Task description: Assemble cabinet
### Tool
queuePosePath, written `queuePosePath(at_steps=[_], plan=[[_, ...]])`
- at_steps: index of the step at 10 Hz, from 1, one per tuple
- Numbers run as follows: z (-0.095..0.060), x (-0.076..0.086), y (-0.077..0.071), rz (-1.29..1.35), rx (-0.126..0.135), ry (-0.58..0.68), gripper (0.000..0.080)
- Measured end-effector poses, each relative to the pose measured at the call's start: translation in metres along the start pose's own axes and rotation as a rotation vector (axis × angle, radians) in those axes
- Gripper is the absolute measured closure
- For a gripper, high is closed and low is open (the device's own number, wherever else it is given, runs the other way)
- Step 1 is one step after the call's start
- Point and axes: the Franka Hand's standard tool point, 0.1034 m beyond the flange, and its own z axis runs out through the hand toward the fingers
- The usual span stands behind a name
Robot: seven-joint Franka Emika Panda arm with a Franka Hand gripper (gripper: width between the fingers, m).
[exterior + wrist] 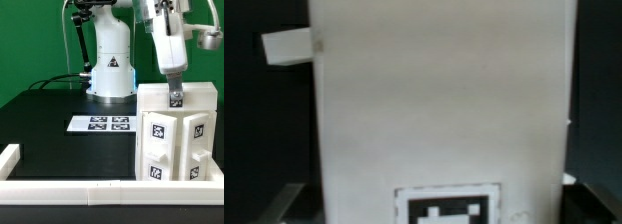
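1. Exterior view: the Panda arm reaches down from above over the cabinet body, which stands on the black table at the exterior view's right, close to the front border rail.
2. The cabinet body is a large white box, upright, with several square black-and-white tags on its facing sides; at least four tags are legible on the front faces.
3. The gripper sits at the top edge of the cabinet body, low enough that its tip overlaps the upper rim. A small tag is visible at the fingers there.
4. Jaw state: closed on the cabinet body. The exterior view shows the fingers against the top of the body. The wrist view does not show the fingertips clearly.
5. Wrist view: a tall white panel of the cabinet fills most of the frame, with one tag near its lower end. A smaller white block protrudes at one side against the dark background; its attachment cannot be judged.
6. The marker board lies flat on the table, reaching up to the cabinet body's left edge in the view, in front of the arm's white base.
7. The border rail runs along the front edge and turns up the exterior view's left side.
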Motion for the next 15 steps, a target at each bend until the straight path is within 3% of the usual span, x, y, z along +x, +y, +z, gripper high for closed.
queuePosePath(at_steps=[3, 9, 10, 11, 12, 15], plan=[[0.0, 0.0, -0.001, 0.24, 0.011, -0.009, 0.0243], [0.0, -0.003, -0.003, 0.287, 0.016, -0.049, 0.0243], [-0.002, -0.005, -0.003, 0.27, 0.018, -0.054, 0.0083], [-0.007, -0.008, -0.003, 0.259, 0.024, -0.06, 0.0083], [-0.013, -0.012, -0.003, 0.248, 0.032, -0.071, 0.0014], [-0.026, -0.016, -0.002, 0.268, 0.045, -0.109, 0.0002]])
